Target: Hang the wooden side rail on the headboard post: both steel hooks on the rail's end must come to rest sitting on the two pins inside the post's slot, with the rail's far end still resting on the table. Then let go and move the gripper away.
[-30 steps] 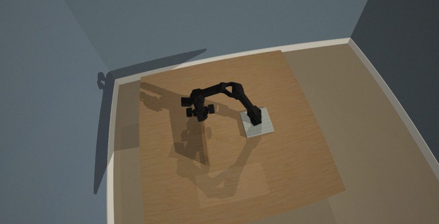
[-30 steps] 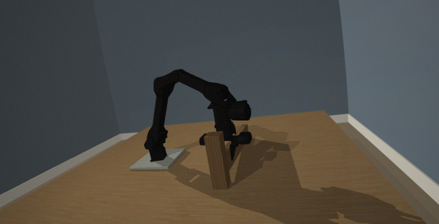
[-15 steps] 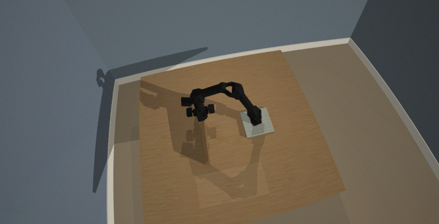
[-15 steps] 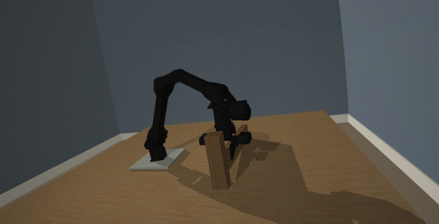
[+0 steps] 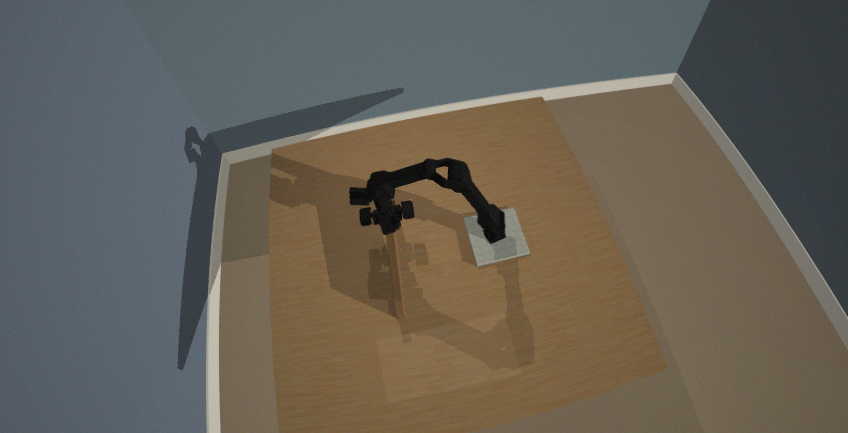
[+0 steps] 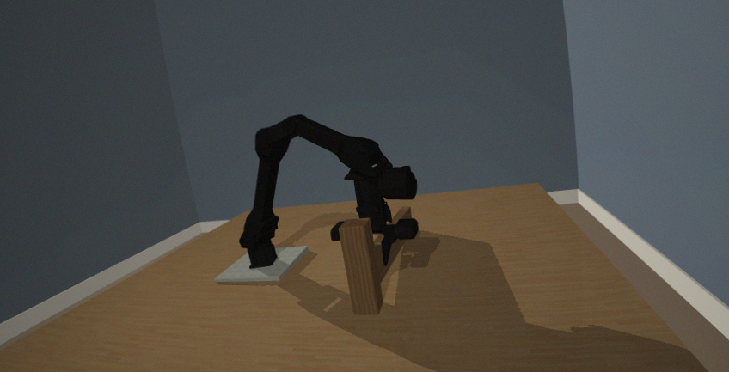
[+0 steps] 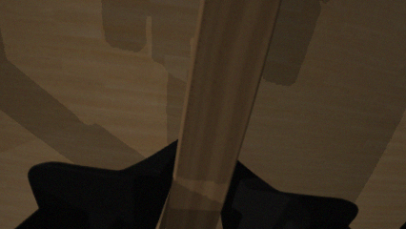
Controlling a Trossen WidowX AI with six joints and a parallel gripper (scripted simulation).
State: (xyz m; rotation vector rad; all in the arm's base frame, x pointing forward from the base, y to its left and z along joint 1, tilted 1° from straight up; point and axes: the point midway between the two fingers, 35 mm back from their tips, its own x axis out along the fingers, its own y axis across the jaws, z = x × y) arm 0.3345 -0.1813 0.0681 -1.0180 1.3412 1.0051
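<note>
The brown wooden post (image 6: 362, 268) stands upright on the table in the exterior view; the top view has it mostly hidden below the arm. The long wooden rail (image 5: 395, 277) (image 6: 406, 213) (image 7: 224, 72) runs away from behind the post, its near end close to it. My gripper (image 5: 388, 223) (image 6: 379, 254) (image 7: 198, 146) is shut on the rail near the post, with one black finger on each side. The hooks, the pins and the slot are hidden, so I cannot tell whether they meet. Whether the rail's far end touches the table is unclear.
The arm's base stands on a pale square plate (image 5: 518, 220) (image 6: 232, 275), to the right of the rail in the top view. The wooden table (image 5: 565, 309) (image 6: 153, 332) carries broad arm shadows. Blue-grey walls stand beyond its edges.
</note>
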